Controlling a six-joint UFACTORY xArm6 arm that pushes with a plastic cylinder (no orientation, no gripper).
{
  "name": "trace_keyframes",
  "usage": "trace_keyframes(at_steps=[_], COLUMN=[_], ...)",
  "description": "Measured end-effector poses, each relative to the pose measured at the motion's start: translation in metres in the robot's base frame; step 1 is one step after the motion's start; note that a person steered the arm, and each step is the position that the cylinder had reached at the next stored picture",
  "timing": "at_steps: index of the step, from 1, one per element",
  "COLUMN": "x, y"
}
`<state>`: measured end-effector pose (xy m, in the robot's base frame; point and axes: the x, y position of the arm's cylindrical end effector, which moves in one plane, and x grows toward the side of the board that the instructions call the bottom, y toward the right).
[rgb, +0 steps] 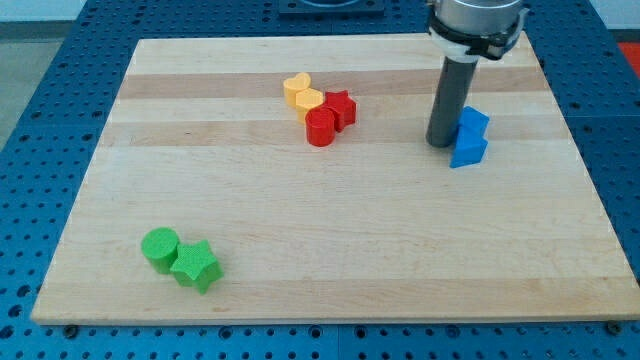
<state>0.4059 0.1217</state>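
Note:
My tip (441, 144) rests on the board at the view's right, pressed against the left side of the blue blocks (469, 137), which stand as a close pair, one behind the other. Well to the left sits a cluster: a red cylinder (321, 127), a red star (342, 106), a yellow heart (295, 88) and a yellow block (309, 100), all touching. These are about a hand's width from my tip.
A green cylinder (159, 247) and a green star (195, 266) touch each other near the view's bottom left. The wooden board (320, 250) lies on a blue perforated table (40, 120). The board's right edge is not far beyond the blue blocks.

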Motion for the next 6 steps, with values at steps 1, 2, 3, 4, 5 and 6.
trace_keyframes(at_steps=[1, 2, 3, 4, 5, 6], x=[0.004, 0.042, 0.083, 0.111, 0.132, 0.198], y=[-0.089, -0.187, -0.295, -0.365, -0.367, -0.366])
